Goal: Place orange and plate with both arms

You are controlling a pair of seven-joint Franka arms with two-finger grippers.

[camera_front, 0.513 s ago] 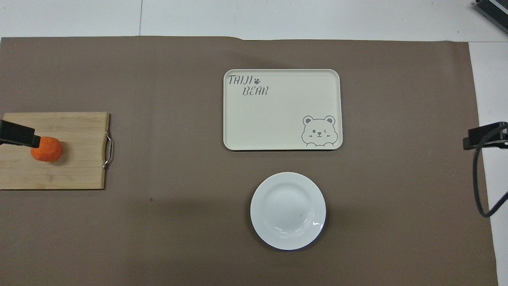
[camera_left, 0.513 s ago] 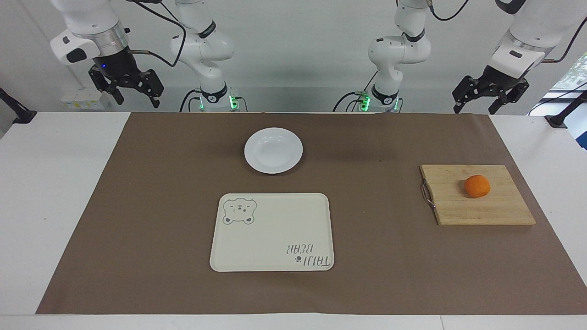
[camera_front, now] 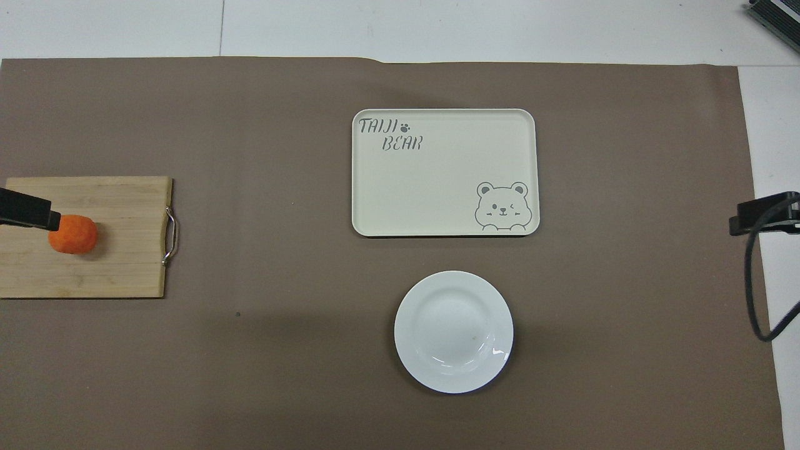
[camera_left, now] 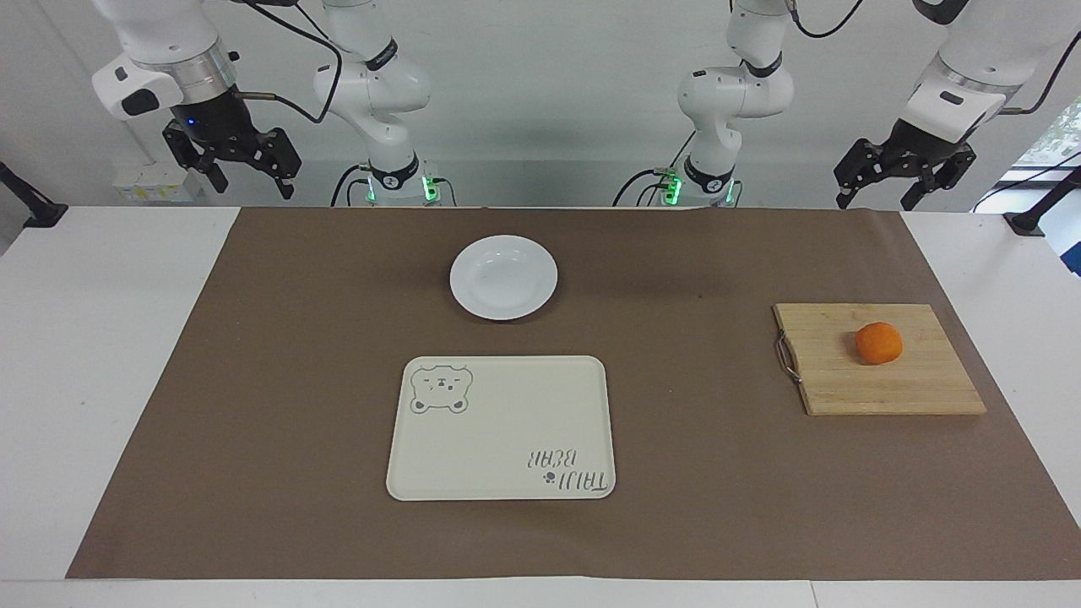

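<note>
The orange (camera_left: 878, 343) (camera_front: 73, 234) sits on a wooden cutting board (camera_left: 912, 388) (camera_front: 119, 262) toward the left arm's end of the table. The white plate (camera_left: 503, 277) (camera_front: 453, 331) lies bare on the brown mat, mid-table, close to the robots. My left gripper (camera_left: 877, 201) hangs open and empty in the air over the board's end of the mat, apart from the orange. My right gripper (camera_left: 252, 184) hangs open and empty high over the mat's edge at the right arm's end, away from the plate.
A cream tray (camera_left: 507, 473) (camera_front: 437, 119) with a bear drawing lies farther from the robots than the plate. Black stands (camera_left: 1034, 218) (camera_left: 29, 207) are clamped at both ends of the table. A black bar (camera_front: 25, 211) overlaps the orange at the overhead view's edge.
Both grippers have stayed in place. The orange, plate, board and tray have not moved.
</note>
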